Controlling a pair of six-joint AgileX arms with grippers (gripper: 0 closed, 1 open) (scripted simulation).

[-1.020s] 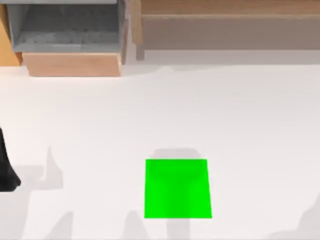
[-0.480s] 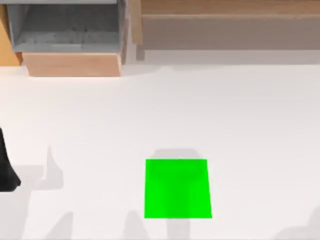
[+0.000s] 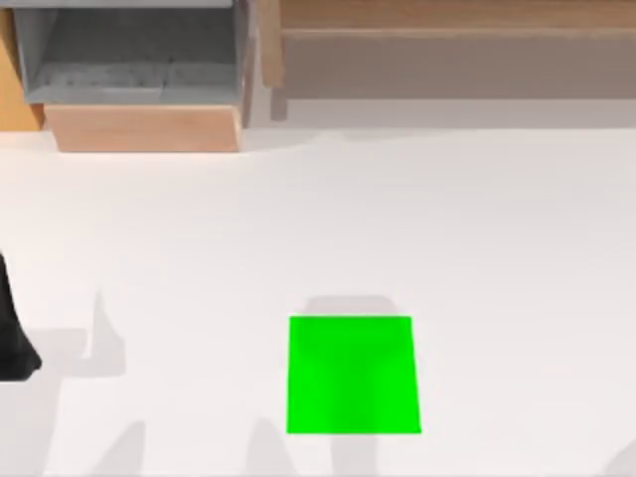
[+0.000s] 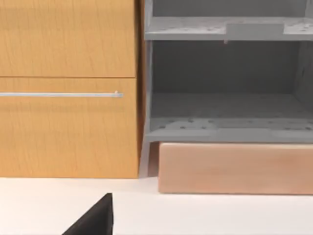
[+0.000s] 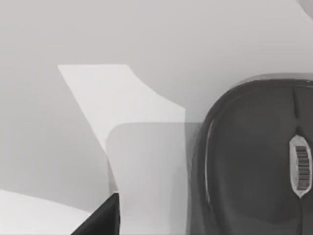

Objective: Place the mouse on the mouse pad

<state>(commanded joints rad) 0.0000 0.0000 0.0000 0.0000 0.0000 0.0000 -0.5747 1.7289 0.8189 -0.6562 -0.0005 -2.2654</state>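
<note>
The mouse (image 5: 254,161) sits huge in the right wrist view, cut off at the frame edge, smooth dark grey shell with a pale scroll wheel, resting on the white desk (image 3: 477,248). A black finger tip (image 5: 100,220) pokes into that view's corner; how far the right fingers are parted, I cannot tell. The left arm (image 3: 12,338) stands at the desk's left edge, mostly cut off, its finger state unclear too. The mouse pad (image 3: 352,375) lies flat, bright green, bare, near the front centre. Wooden drawers (image 4: 68,88) and grey shelving (image 4: 225,88) stand behind.
</note>
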